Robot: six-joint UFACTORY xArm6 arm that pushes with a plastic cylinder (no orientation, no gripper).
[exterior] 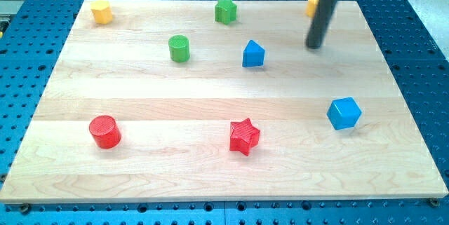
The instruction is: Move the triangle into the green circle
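The blue triangle-topped block [253,54] sits in the upper middle of the wooden board. The green circle, a green cylinder [179,48], stands to its left, well apart from it. My tip [315,45] is to the right of the blue triangle, about one block-width of gap and more away, touching no block. The rod rises from it toward the view's top right.
A green star [225,10] is at the top middle, a yellow block [102,11] at top left, an orange block [313,5] partly behind the rod. A red cylinder [105,131], a red star [244,136] and a blue cube [344,113] lie lower down.
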